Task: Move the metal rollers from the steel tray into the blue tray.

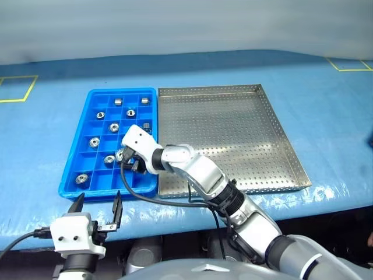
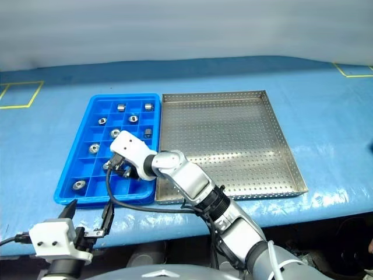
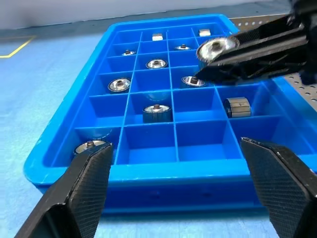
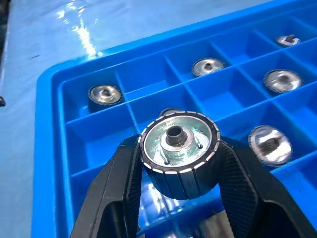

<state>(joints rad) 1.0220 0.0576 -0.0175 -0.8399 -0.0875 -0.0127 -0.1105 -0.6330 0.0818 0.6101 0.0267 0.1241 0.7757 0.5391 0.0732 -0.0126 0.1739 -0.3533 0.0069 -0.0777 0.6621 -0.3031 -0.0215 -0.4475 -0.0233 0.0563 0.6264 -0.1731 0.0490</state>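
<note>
- Over the near half of the blue tray (image 1: 87, 116), the right gripper (image 4: 178, 163) hangs with its two black fingers closed on one metal roller (image 4: 178, 148); the roller's flat face with its dark centre hole is turned toward the wrist camera.
- Beneath that gripper lie blue compartments, and the held roller sits clear above their dividers.
- Around the right gripper, other rollers (image 3: 157, 63) rest singly in compartments of the blue tray: several beyond it toward the far rim, one (image 3: 237, 107) lying on its side just beside it, and one (image 1: 81, 178) in the near corner cell on the robot's left.
- To the right of the right gripper, touching the blue tray's long edge, the steel tray (image 1: 233, 134) lies flat; its perforated floor appears bare, though the arm hides part of the near corner.
- The left gripper (image 1: 98, 205) stands at the table's near edge, just short of the blue tray, with its fingers spread wide and nothing between them.
</note>
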